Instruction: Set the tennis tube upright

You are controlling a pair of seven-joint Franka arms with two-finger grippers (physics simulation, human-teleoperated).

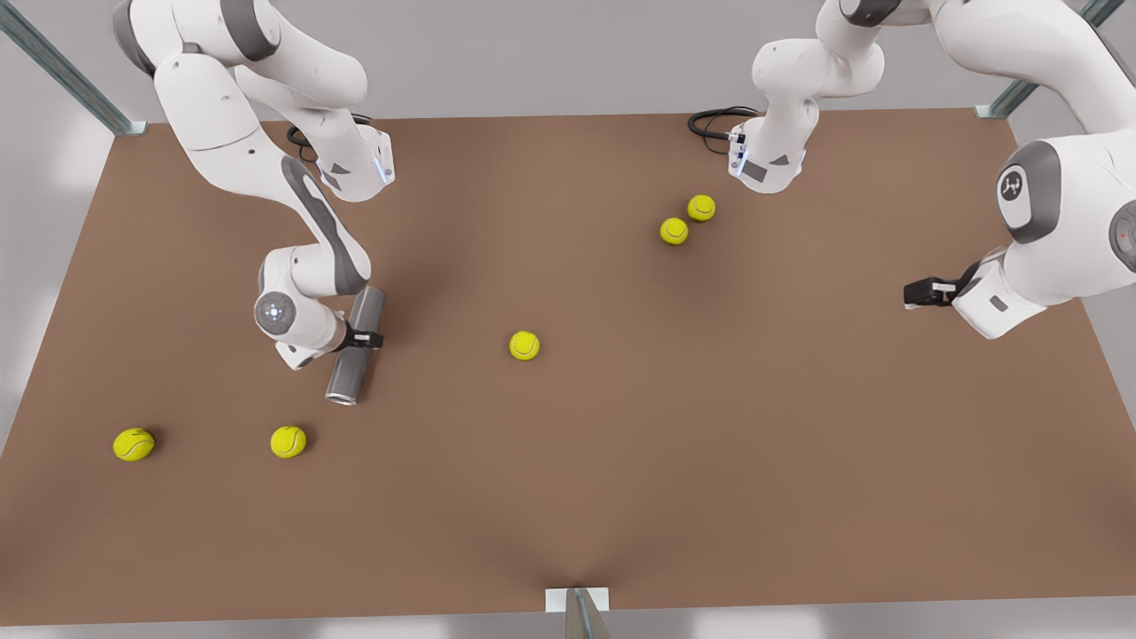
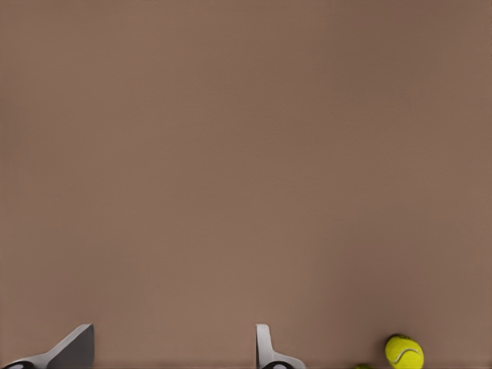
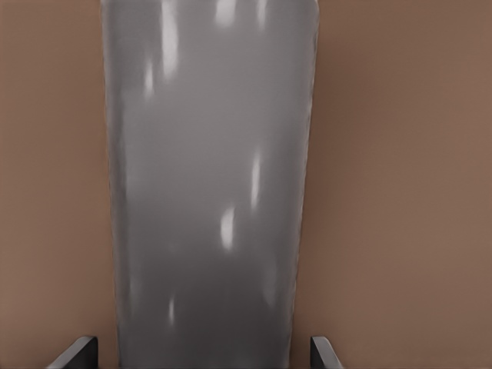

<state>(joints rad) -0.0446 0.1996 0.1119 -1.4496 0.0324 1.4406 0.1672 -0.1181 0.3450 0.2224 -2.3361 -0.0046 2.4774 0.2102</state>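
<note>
The tennis tube (image 1: 349,373) is a dark grey cylinder lying flat on the brown table (image 1: 710,444) at the front view's left, its silvery rim toward the near edge. My right gripper (image 1: 364,338) straddles its middle. In the right wrist view the tennis tube (image 3: 207,192) sits between the two fingertips (image 3: 77,352), with a thin gap on each side, so my right gripper (image 3: 204,354) is open. My left gripper (image 1: 914,293) waits high over the table at the front view's right. In its own view my left gripper (image 2: 171,352) is open with nothing in it.
Several yellow-green tennis balls lie loose: one mid-table (image 1: 524,345), a pair at the back (image 1: 674,231), one just in front of the tube (image 1: 288,441) and one at the near left (image 1: 134,444).
</note>
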